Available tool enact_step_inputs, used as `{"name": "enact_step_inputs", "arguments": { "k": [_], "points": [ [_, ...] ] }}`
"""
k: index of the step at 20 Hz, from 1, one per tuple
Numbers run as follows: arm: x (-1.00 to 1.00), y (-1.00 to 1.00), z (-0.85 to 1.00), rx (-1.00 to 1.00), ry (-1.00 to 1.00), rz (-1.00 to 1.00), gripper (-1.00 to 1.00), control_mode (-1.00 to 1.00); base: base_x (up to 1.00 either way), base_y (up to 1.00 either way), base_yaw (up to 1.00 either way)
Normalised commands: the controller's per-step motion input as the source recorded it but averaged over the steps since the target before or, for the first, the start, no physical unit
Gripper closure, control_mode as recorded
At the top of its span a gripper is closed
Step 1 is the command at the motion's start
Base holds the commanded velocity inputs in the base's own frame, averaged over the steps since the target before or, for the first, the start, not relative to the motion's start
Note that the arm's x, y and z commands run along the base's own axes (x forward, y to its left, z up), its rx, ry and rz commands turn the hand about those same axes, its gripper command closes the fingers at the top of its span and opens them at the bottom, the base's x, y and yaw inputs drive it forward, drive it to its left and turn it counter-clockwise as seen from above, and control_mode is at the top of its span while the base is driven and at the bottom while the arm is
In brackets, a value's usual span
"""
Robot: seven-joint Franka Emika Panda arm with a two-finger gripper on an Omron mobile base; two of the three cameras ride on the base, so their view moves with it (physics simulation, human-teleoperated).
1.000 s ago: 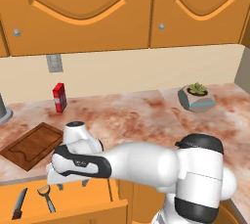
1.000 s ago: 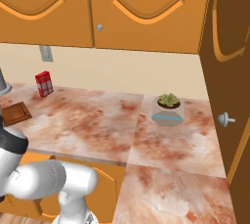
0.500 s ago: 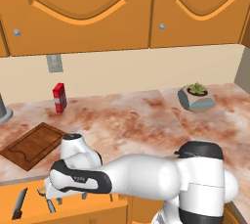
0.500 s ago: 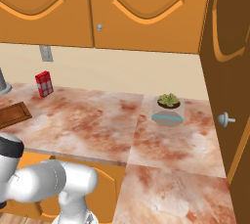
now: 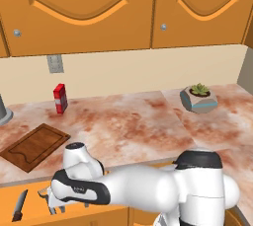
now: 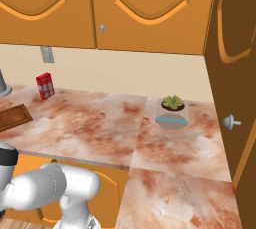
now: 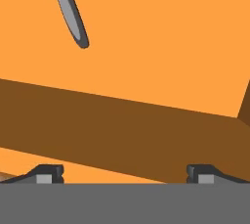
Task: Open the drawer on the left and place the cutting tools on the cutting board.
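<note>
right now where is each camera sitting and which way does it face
Left base view: behind the arm on its left, looking forward and down at the cutting board, the open drawer holding the knife, and the white arm lowering its end effector into the drawer.
Right base view: behind on the right, facing the counter; the white arm shows at lower left.
Hand view: on the hand, looking into the drawer; open end effector at the bottom.
Both base views share the red box and potted plant.

The tool (image 7: 125,173), spread wide, faces the drawer (image 7: 161,61) floor and a grey peeler handle (image 7: 70,10).
</note>
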Motion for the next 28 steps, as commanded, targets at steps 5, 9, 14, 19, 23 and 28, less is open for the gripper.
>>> {"name": "enact_step_inputs", "arguments": {
  "k": [5,9,14,19,23,28],
  "points": [
    [0.05,0.01,-0.07,0.0,0.04,0.0,-1.0,-1.0,0.0,0.0,0.0],
    [0.15,0.09,0.0,-0.01,0.06,0.0,-1.0,-1.0,0.0,0.0,0.0],
    [0.01,0.03,-0.04,0.0,0.08,0.0,-1.0,-1.0,0.0,0.0,0.0],
    [-0.15,0.0,-0.14,0.0,0.05,0.0,-1.0,-1.0,0.0,0.0,0.0],
    [-0.29,0.0,-0.18,0.0,0.0,0.0,-1.0,-1.0,0.0,0.0,0.0],
    [-0.39,0.0,-0.11,0.0,0.0,0.0,-1.0,-1.0,0.0,0.0,0.0]
  ]
}}
